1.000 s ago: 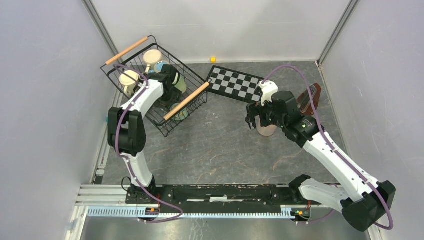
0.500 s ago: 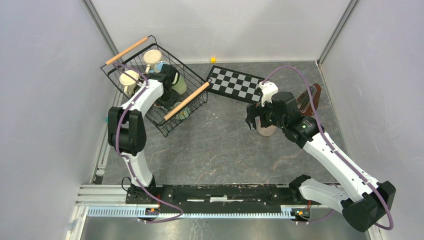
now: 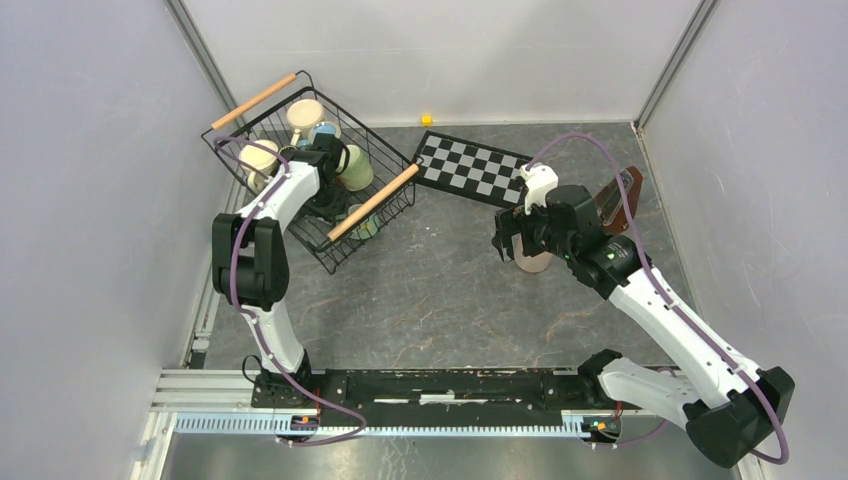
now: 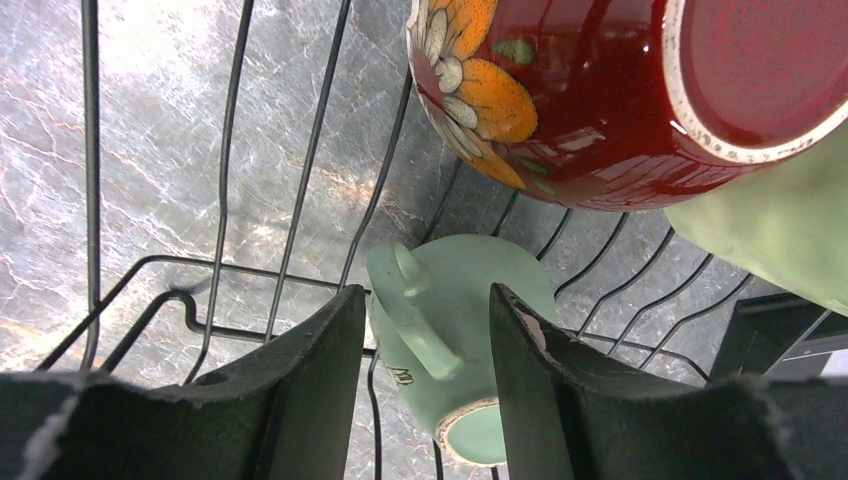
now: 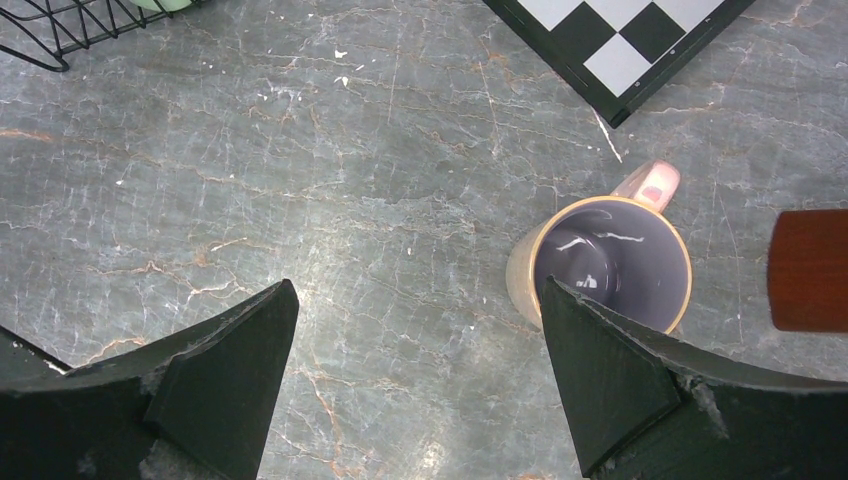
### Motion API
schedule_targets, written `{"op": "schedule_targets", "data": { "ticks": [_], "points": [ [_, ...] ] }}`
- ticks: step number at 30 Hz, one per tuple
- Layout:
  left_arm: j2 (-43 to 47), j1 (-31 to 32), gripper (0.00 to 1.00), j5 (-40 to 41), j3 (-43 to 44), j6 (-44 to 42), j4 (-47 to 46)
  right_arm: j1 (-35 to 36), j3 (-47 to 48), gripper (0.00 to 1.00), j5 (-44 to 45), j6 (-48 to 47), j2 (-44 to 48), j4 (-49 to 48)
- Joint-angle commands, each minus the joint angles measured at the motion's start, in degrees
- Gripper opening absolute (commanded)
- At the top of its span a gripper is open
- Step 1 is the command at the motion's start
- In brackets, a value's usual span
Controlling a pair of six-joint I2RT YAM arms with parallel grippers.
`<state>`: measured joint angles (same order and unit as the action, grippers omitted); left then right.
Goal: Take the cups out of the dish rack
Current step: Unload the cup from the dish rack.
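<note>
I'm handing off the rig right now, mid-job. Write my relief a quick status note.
Left hand: open, inside the dish rack, fingers either side of a pale green mug's handle; not gripped yet.
Right hand: open, empty, over the table.
Done: one pink-beige mug stands upright on the table, outside the rack.
Left: at least five cups in the rack, including a red flowered mug.

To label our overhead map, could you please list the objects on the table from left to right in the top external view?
The dish rack → checkered board → beige-pink mug → brown metronome.
</note>
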<state>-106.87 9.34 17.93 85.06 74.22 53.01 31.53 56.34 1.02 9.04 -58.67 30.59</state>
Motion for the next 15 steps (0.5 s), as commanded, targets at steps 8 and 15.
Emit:
{"op": "schedule_targets", "data": {
  "ticks": [8, 15],
  "points": [
    [1.6, 0.0, 0.51, -1.1, -1.4, 9.1, -1.3, 0.3, -1.0, 0.98, -0.4, -0.9, 1.7, -0.3],
    [1.1, 0.0, 0.40, -1.6, -2.6, 10.0, -1.7, 0.3, -1.1, 0.98, -0.4, -1.1, 2.1, -0.1]
  ]
}}
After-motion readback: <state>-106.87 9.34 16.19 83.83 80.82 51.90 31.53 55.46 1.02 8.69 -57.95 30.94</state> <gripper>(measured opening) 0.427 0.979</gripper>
